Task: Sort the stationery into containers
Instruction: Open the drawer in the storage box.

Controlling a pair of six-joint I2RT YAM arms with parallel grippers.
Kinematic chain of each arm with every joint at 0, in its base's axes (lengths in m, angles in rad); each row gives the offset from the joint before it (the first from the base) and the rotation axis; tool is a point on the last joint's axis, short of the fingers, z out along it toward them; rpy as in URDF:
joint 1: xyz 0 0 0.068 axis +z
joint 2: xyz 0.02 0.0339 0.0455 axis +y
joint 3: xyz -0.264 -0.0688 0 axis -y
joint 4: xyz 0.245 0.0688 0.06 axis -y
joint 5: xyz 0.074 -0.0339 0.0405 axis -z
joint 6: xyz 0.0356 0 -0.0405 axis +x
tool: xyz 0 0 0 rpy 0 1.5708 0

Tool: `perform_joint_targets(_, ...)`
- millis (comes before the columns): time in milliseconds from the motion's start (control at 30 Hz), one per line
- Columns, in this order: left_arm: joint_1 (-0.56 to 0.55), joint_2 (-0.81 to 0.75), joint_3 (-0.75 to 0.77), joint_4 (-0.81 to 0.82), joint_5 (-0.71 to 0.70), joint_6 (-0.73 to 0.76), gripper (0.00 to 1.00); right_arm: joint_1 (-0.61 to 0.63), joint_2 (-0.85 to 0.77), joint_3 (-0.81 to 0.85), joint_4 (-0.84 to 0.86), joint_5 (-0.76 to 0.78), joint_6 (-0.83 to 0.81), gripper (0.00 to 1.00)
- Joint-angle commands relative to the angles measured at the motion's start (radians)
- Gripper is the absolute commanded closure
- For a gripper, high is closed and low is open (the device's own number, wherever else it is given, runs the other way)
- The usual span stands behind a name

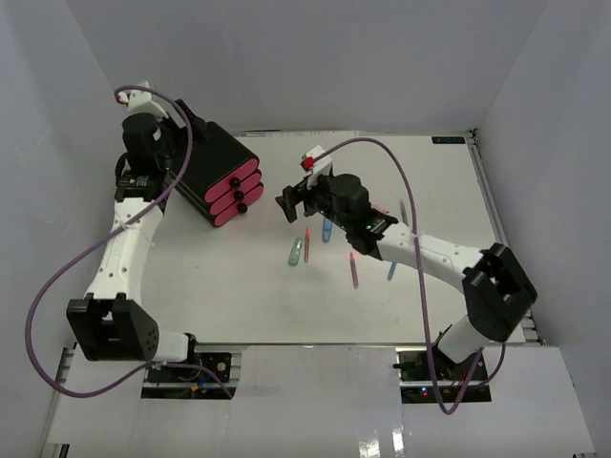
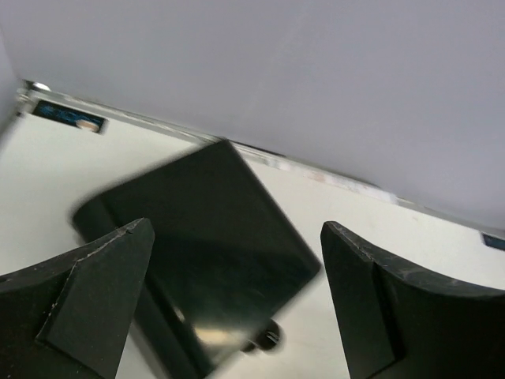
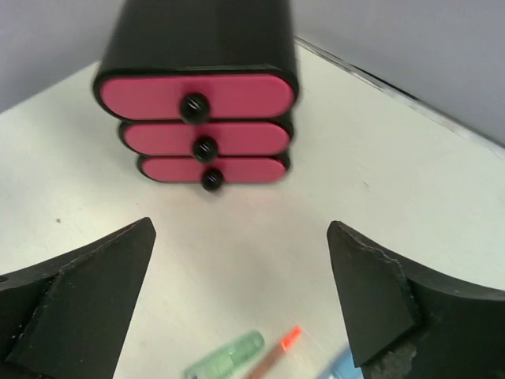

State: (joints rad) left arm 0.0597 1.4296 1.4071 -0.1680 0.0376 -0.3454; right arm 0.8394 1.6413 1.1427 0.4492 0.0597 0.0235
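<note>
The containers [image 1: 227,181] are a black rounded box with three pink drawers, all shut, each with a black knob [image 3: 195,105]. My left gripper [image 2: 237,229] hangs open just above and behind the box's black top [image 2: 205,245]. My right gripper [image 1: 289,205] is open and empty, above the table and facing the drawer fronts [image 3: 201,95] from a short distance. Stationery lies on the table under and behind it: a pale green piece [image 1: 295,252], an orange-tipped pen [image 1: 307,243], a blue piece [image 1: 327,229], a red pen [image 1: 354,272] and a blue pen [image 1: 391,271].
White walls close the table in at the back and both sides. A thin pen [image 1: 402,210] lies by the right arm. Purple cables loop over both arms. The table's far edge [image 2: 331,178] runs just beyond the box.
</note>
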Motion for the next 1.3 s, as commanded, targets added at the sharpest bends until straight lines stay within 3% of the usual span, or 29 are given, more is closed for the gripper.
perform_joint_targets(0, -0.162, -0.118, -0.095, -0.065, -0.204, -0.090, 0.02, -0.016, -0.183, -0.102, -0.090, 0.149, 0.001, 0.02)
perform_joint_targets(100, -0.321, -0.167, -0.212, -0.082, -0.327, -0.174, 0.02, -0.026, -0.320, -0.202, -0.182, 0.233, 0.029, 0.10)
perform_joint_targets(200, -0.417, -0.158, -0.261, -0.093, -0.503, -0.240, 0.02, -0.042, -0.461, -0.312, -0.251, 0.265, 0.061, 0.10)
perform_joint_targets(333, -0.576, -0.057, -0.272, -0.120, -0.721, -0.308, 0.02, -0.051, -0.673, -0.452, -0.290, 0.307, 0.078, 0.10)
perform_joint_targets(433, -0.629, 0.061, -0.234, -0.172, -0.780, -0.346, 0.10, -0.062, -0.770, -0.543, -0.306, 0.341, 0.078, 0.10)
perform_joint_targets(667, -0.632, 0.195, -0.200, -0.212, -0.936, -0.438, 0.23, -0.072, -0.995, -0.678, -0.323, 0.428, 0.056, 0.10)
perform_joint_targets(867, -0.626, 0.244, -0.211, -0.212, -1.058, -0.532, 0.37, -0.072, -1.017, -0.683, -0.325, 0.422, 0.056, 0.10)
perform_joint_targets(1267, -0.587, 0.282, -0.246, -0.047, -1.024, -0.471, 0.39, -0.074, -1.042, -0.695, -0.323, 0.399, 0.053, 0.10)
